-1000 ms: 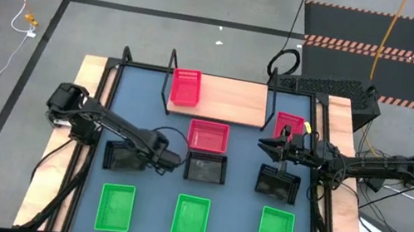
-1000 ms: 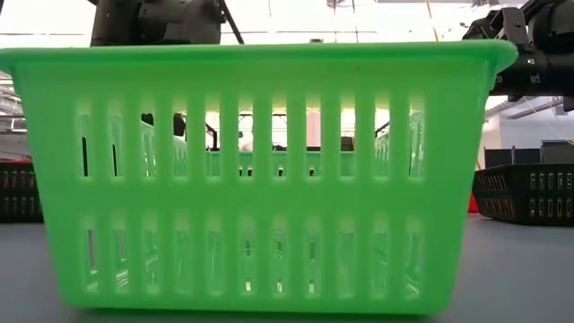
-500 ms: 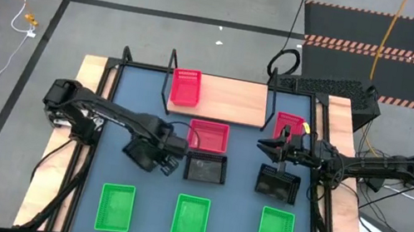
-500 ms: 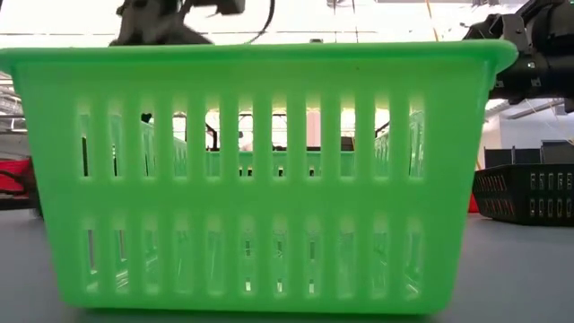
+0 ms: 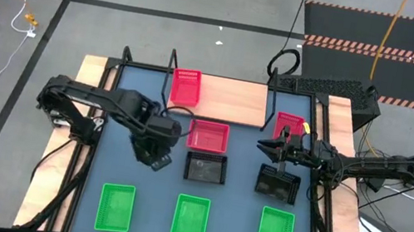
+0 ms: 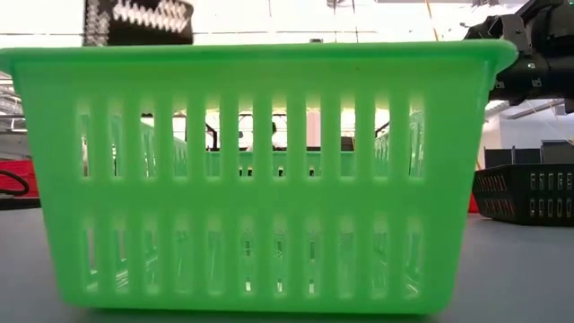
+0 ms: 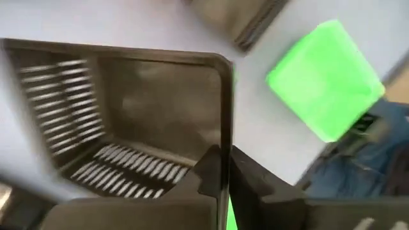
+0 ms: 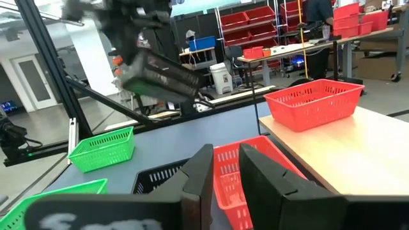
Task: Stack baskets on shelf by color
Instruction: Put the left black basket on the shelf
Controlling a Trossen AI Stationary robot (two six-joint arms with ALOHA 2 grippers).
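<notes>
My left gripper [image 5: 158, 138] is shut on a black basket [image 5: 151, 156], held in the air left of the table's middle and seen from below in the low view [image 6: 139, 18]. Two more black baskets [image 5: 205, 168] [image 5: 277, 184] stand on the table. One red basket [image 5: 186, 87] sits on the wooden shelf [image 5: 231, 99]. Another red basket [image 5: 209, 136] stands in front of the shelf, and a third [image 5: 289, 127] is by its right end. Three green baskets [image 5: 115, 206] [image 5: 190, 218] [image 5: 275, 231] line the near edge. My right gripper [image 5: 266, 149] hovers open above the right black basket. My left gripper [image 7: 225, 174] pinches the black basket's side wall at its rim [image 7: 225, 137], one finger inside [image 7: 208, 171] and one outside [image 7: 255, 185]. The fingers come from above. The basket is lifted clear of the table and hangs below them, turned askew.
The shelf's black frame posts [image 5: 171, 76] [image 5: 271, 101] rise at the far side. Bare blue-grey tabletop [image 5: 238, 210] lies between the rows of baskets. In the low view the middle green basket [image 6: 260, 179] fills the picture. Beyond the table are racks with red bins [image 8: 249, 19].
My left gripper has lifted the black basket off the table's left side, carried it up and toward the table's middle, and turned it about so that it sits askew. The spot where it stood is bare. The right arm has kept still.
</notes>
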